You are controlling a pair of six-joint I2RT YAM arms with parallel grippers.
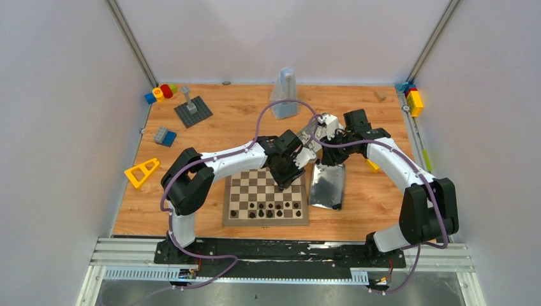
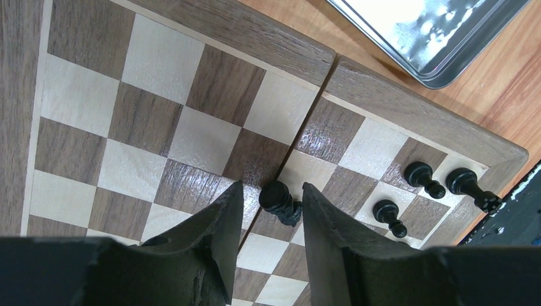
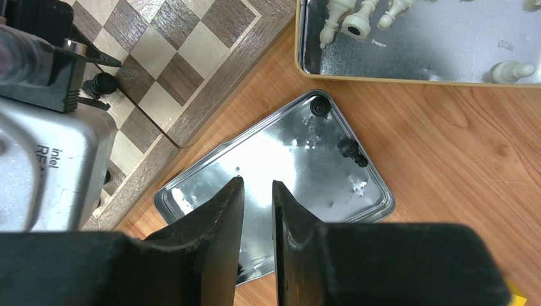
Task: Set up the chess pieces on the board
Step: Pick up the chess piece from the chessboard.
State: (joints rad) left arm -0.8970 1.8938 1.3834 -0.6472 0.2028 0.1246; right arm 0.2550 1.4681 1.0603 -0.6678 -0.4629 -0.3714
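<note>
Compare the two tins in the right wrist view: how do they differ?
Contents: the lower tin holds three black pieces, the upper tin several cream pieces. Finish: the lower tin is plain silver, the upper tin has a yellowish outer rim. Pose: the lower tin lies skewed to the upper tin's edge. Both are shiny metal, open, on the table.

table (image 1: 223, 127) | wood — on it: board (image 1: 265, 196), tin (image 1: 327, 185), grey plate (image 1: 193, 111), toy blocks (image 1: 164, 136)

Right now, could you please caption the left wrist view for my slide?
Left gripper straddling a black chess piece on the board, three more black pieces near the corner.
</note>
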